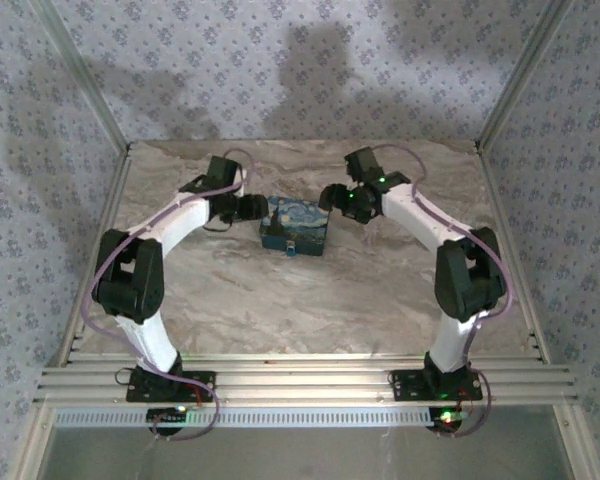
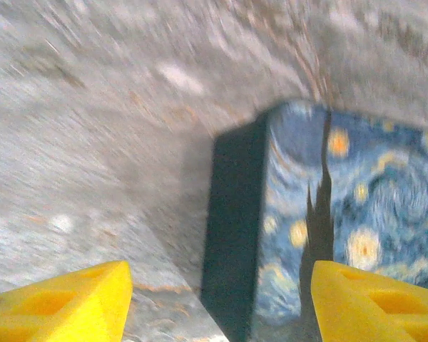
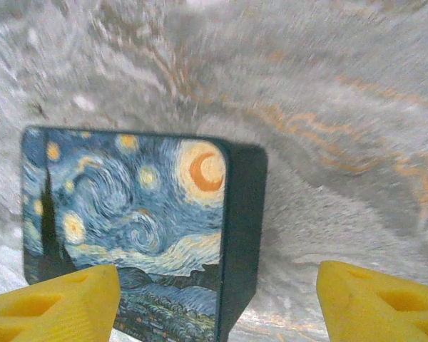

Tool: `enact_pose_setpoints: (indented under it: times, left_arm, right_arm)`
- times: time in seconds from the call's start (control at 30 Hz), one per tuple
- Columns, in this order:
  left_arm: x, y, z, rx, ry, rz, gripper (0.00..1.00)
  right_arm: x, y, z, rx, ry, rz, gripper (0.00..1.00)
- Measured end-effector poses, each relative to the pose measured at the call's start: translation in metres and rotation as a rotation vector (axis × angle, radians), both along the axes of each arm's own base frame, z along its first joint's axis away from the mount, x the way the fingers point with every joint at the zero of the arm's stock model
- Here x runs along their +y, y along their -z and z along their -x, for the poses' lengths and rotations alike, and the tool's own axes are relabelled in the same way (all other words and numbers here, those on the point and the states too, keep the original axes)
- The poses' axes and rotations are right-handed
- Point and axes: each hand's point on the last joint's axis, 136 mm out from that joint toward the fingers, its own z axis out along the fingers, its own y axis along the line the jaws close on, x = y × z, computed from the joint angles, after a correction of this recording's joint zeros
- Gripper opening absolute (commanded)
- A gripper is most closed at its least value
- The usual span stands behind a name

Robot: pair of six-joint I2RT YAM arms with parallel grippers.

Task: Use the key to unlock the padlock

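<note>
Dark-blue padlock (image 1: 293,247): a tiny piece with a tan bit at the near edge of the printed box, between the two grippers and a little closer to the arm bases than either. Whether it hangs from the box or only touches it cannot be told.
Printed box (image 1: 295,225): lies flat on the marbled table (image 1: 280,310), filling the gap between the grippers.
Left gripper (image 2: 221,306): yellow fingers (image 2: 64,303) are spread wide with nothing between them. The box's dark side wall is just ahead.
Right gripper (image 3: 217,306): fingers (image 3: 385,306) are spread wide and hold nothing. The box's moon corner is ahead, toward its left finger.
Key: too small to make out.
Risk: both wrist views are blurred and the padlock is tiny, so a closing finger is likely to catch the box instead. That would push or turn the box and carry the padlock out of line.
Risk: the grippers face each other closely across the box, so reaching in together could make them collide.
</note>
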Motion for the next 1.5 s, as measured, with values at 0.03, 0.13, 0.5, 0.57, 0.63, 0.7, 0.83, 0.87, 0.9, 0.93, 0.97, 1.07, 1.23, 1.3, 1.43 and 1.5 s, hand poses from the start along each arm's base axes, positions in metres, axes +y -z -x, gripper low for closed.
enact_pose_setpoints:
  times: [0.03,0.13,0.5,0.57,0.63,0.7,0.83,0.87,0.9,0.93,0.97,1.07,1.23,1.3,1.43,1.5]
  left_arm:
    - [0.007,-0.009,-0.010,-0.017,-0.023,-0.003,0.63]
    - [0.024,-0.028,-0.039,-0.065,-0.086,-0.012,0.59]
    - [0.053,0.040,-0.085,0.067,-0.219,-0.169,0.48]
    - [0.056,0.055,-0.087,0.105,-0.227,-0.193,0.47]
    - [0.057,0.065,-0.089,0.132,-0.230,-0.209,0.47]
    - [0.057,0.071,-0.092,0.147,-0.231,-0.217,0.47]
    - [0.056,0.077,-0.098,0.163,-0.231,-0.223,0.47]
    - [0.056,0.078,-0.101,0.164,-0.231,-0.223,0.47]
    - [0.055,0.080,-0.103,0.164,-0.233,-0.222,0.47]
    - [0.055,0.081,-0.105,0.163,-0.233,-0.221,0.47]
    - [0.054,0.082,-0.105,0.165,-0.233,-0.222,0.47]
    - [0.054,0.086,-0.108,0.168,-0.234,-0.223,0.45]
    - [0.054,0.093,-0.110,0.181,-0.236,-0.230,0.39]
    - [0.055,0.094,-0.109,0.182,-0.234,-0.237,0.34]
    - [0.058,0.095,-0.108,0.179,-0.230,-0.249,0.23]
    - [0.060,0.096,-0.106,0.170,-0.231,-0.249,0.19]
  right_arm:
    - [-0.005,-0.007,0.000,-0.019,0.011,-0.002,0.74]
    - [-0.011,-0.020,0.007,-0.056,0.020,-0.007,0.74]
    - [-0.020,0.015,0.031,0.004,-0.003,0.047,0.74]
    - [-0.022,0.020,0.034,0.015,-0.003,0.052,0.74]
    - [-0.022,0.021,0.034,0.016,-0.003,0.053,0.74]
    - [-0.021,0.020,0.033,0.010,-0.003,0.050,0.74]
    - [-0.020,0.019,0.031,0.003,-0.006,0.048,0.74]
    - [-0.020,0.020,0.031,0.004,-0.006,0.049,0.74]
    - [-0.020,0.021,0.031,0.005,-0.009,0.050,0.74]
    - [-0.020,0.022,0.031,0.007,-0.011,0.051,0.74]
    - [-0.020,0.023,0.031,0.010,-0.014,0.053,0.74]
    - [-0.020,0.028,0.031,0.019,-0.018,0.059,0.74]
    - [-0.020,0.032,0.031,0.024,-0.025,0.065,0.74]
    - [-0.019,0.031,0.031,0.024,-0.028,0.063,0.74]
    - [-0.019,0.031,0.032,0.025,-0.031,0.061,0.74]
    - [-0.019,0.031,0.032,0.025,-0.031,0.061,0.74]
